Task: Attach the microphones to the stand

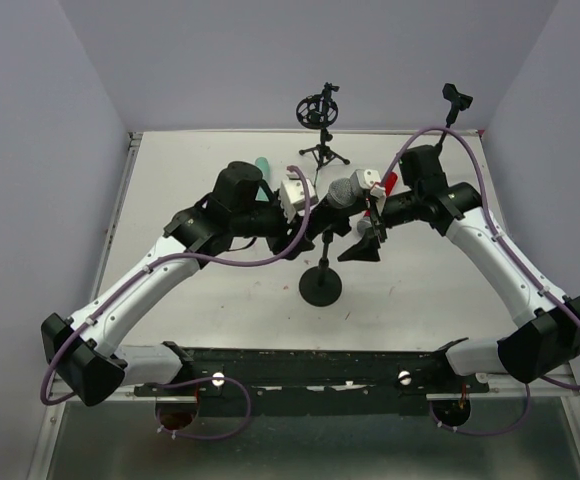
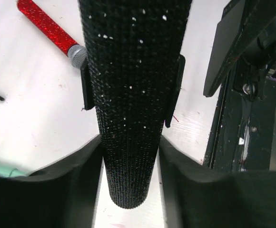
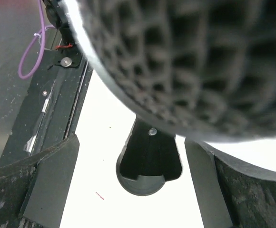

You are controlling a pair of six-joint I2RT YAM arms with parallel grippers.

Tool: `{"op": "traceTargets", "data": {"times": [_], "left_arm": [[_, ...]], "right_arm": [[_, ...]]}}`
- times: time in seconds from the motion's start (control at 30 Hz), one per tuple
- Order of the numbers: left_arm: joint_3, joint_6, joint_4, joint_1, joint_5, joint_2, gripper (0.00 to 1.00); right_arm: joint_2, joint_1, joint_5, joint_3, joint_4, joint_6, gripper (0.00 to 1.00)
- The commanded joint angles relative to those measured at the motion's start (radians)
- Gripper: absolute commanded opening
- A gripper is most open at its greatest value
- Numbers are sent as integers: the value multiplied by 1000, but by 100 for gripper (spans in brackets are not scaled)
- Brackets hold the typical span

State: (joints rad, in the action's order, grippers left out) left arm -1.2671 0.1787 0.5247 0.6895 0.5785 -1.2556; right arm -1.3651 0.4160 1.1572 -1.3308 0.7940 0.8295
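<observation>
The left gripper (image 2: 131,90) is clamped on the black microphone (image 2: 128,156), above the stand (image 1: 321,285). The right gripper (image 3: 131,145) is apart beside its clip (image 3: 150,159), under the mesh head (image 3: 185,61). The red microphone (image 2: 47,28) and the teal one (image 1: 261,163) lie on the counter (image 1: 420,300) behind.

Black microphone (image 1: 342,194) above round-base stand (image 1: 321,286)

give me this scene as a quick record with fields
black microphone: clamped in left jaws, mesh head near the clip
right jaws: open, clip seen between them, holding nothing
red microphone: lying on table
teal microphone: lying on table
stand: upright on round base, black microphone in its clip
</observation>
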Motion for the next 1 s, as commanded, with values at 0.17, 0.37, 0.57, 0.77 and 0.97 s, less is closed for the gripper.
{"op": "traceTargets", "data": {"times": [0.17,0.37,0.57,0.77,0.97], "left_arm": [[118,-79,-164,-10,-138,238,98],[403,-214,-428,-21,-356,536,98],[673,-418,-594,-27,-306,743,95],[801,-388,-684,189,-464,745,90],[928,-223,-961,488,-830,642,90]], "right_arm": [[31,-66,48,50,-45,-27,100],[63,-138,65,116,-102,-59,100],[153,-207,38,293,-361,-257,100],[167,-244,-28,461,-623,-507,100],[143,-279,-13,481,-645,-495,100]]}}
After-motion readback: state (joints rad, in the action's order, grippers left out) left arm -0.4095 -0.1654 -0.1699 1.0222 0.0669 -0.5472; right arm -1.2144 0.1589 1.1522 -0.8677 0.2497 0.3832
